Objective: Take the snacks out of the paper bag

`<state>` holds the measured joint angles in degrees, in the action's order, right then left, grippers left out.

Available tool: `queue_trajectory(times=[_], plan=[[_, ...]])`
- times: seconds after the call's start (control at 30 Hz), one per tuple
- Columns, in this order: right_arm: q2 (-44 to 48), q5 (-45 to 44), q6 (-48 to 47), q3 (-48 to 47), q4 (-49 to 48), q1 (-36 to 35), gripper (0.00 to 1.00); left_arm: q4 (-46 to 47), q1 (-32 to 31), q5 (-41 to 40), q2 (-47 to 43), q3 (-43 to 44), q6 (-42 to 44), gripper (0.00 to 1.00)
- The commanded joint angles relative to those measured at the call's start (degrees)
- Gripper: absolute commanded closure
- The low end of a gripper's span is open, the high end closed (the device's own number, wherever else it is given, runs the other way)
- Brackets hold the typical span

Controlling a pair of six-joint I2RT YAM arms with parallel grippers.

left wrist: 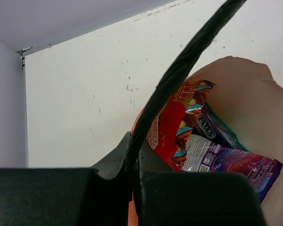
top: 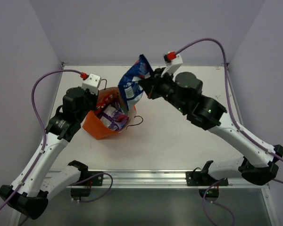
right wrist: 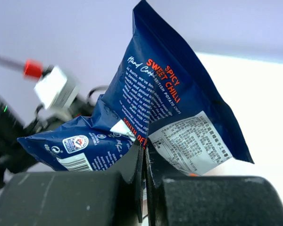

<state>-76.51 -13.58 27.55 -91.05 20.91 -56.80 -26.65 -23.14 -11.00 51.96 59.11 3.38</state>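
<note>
Your left gripper (left wrist: 134, 165) was clenched tight on the thin dark loop handle (left wrist: 188, 61) of the orange paper bag (top: 96, 128). The cord rose straight out from between the pressed fingers. The bag sat on the left half of the table, nearer the far edge than the near one. It was tilted, with its mouth open to the overhead camera. Its second handle (top: 137, 123) trailed onto the table on the bag's right.

Inside, against the pale lining (left wrist: 245, 89), you had a glossy red-orange packet (left wrist: 172, 127). A shiny purple packet (left wrist: 236, 162) lay across it, with a teal edge (left wrist: 226, 134) showing behind.

Right of the bag, your right gripper (right wrist: 145, 150) was closed on the right side of a dark blue foil crisp packet (right wrist: 165, 103). The packet carried a white label panel and orange lettering. It hung in the air above the bag's far-right rim, clear of the table and creased where the fingers pinched it. The wrist view did not show whether its lower corner touched the bag.

The table (top: 179, 141) was a flat matt white board with faint scuffs. A metal rail (top: 146, 178) ran along its near edge, between the arm bases. Plain pale lilac-grey walls (top: 132, 28) enclosed it on three sides. Purple cables (top: 37, 89) looped from both wrists.
</note>
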Motion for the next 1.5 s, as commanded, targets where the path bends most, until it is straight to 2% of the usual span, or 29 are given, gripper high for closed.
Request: queue_trajectory(times=[0.0, 0.03, 0.1, 0.13, 0.23, 0.4, 0.5, 0.53, 0.57, 0.6, 0.7, 0.77, 0.83, 0.97, 1.07, 1.1, 1.2, 1.47], plan=[[2.4, -7.0, -4.2, 0.2, 3.3, 6.0, 1.0, 8.9, -0.2, -1.0, -0.7, 2.8, -1.4, 1.0], [2.8, -5.2, -3.6, 1.4, 3.4, 12.1, 1.0, 8.9, -0.2, -0.6, -0.8, 2.8, -1.3, 1.0], [2.5, -1.8, -1.6, 5.2, 3.1, 18.6, 1.0, 9.2, -0.2, 0.2, -1.0, 2.5, -0.6, 1.0], [1.6, 1.0, -1.6, 6.0, 2.5, 24.1, 1.0, 9.3, -0.2, 0.9, -1.2, 2.2, -0.3, 1.0], [-4.7, 6.4, -2.8, 8.3, -0.7, 31.5, 1.0, 9.8, -0.1, 2.3, -1.6, 1.4, 1.0, 1.0], [-20.8, 11.5, -1.9, 7.2, -4.2, 38.7, 1.0, 10.2, -0.2, 7.6, -2.3, 0.0, 3.5, 1.0], [-29.1, 11.9, -0.4, 3.9, -4.2, 39.9, 1.0, 11.4, -0.2, 9.8, -3.0, -1.1, 5.2, 1.0], [-30.4, 11.9, 0.0, 3.3, -3.9, 40.2, 0.95, 11.8, -0.2, 10.0, -3.3, -1.4, 5.6, 1.0], [-31.1, 11.8, -0.2, 2.5, -3.7, 40.2, 0.83, 12.0, -0.2, 10.3, -3.4, -1.7, 6.3, 1.0], [-31.5, 12.2, -0.7, 2.1, -3.2, 40.2, 0.53, 11.9, -0.2, 10.6, -3.4, -1.5, 6.4, 1.0], [-27.9, 15.4, -4.3, 2.9, -1.1, 39.3, 0.13, 11.5, -0.2, 10.7, -3.1, -1.2, 6.5, 1.0], [-21.2, 16.0, -8.0, 5.3, -0.6, 37.7, 0.05, 11.5, -0.2, 10.7, -3.1, -1.2, 6.6, 1.0], [-13.5, 17.3, -12.8, 7.1, -0.2, 33.7, 0.04, 11.4, -0.2, 10.7, -3.2, -1.1, 6.7, 1.0], [-4.1, 20.9, -20.4, 8.8, 1.0, 24.3, 0.03, 10.4, -0.2, 10.7, -3.8, -1.3, 8.1, 1.0], [-1.3, 26.1, -25.5, 8.8, 1.4, 16.0, 0.05, 10.4, -0.2, 10.7, -4.2, -2.0, 8.9, 1.0], [-1.3, 26.4, -26.5, 8.7, 1.2, 11.9, 0.06, 10.4, -0.2, 10.7, -4.1, -2.1, 8.8, 1.0], [-4.3, 27.7, -29.4, 6.8, 1.9, 6.1, 0.11, 10.0, -0.2, 12.0, -4.0, -1.8, 8.5, 1.0], [-15.8, 26.7, -29.3, 3.9, -0.8, 1.2, 0.21, 10.1, -0.2, 12.1, -4.6, -1.0, 6.3, 1.0]])
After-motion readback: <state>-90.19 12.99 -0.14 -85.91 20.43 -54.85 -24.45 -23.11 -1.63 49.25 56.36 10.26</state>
